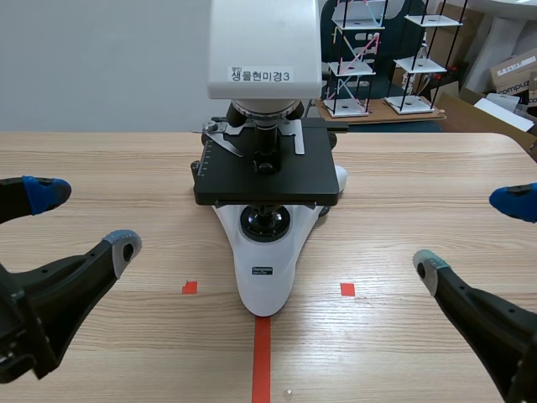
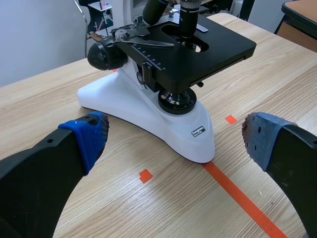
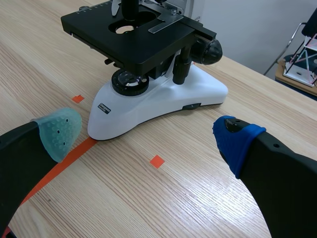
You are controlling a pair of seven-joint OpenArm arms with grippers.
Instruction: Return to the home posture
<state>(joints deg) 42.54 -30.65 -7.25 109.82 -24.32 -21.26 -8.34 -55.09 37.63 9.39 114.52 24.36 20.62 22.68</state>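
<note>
On the bench [image 1: 419, 168], mid-way between the arms: microscope [image 1: 267, 180], long axis running away from the robot. Left end effector [image 1: 84, 220] and right end effector [image 1: 471, 234] sit low either side, fingers spread, empty, equally apart from it. Withdrawal path looks unobstructed.

Left gripper [image 1: 84, 220] at lower left, right gripper [image 1: 470, 235] at lower right, thick curved matte-black fingers [image 1: 59, 281], each pair tipped with one bright blue dotted pad [image 1: 40, 192], one paler greyish.
</note>
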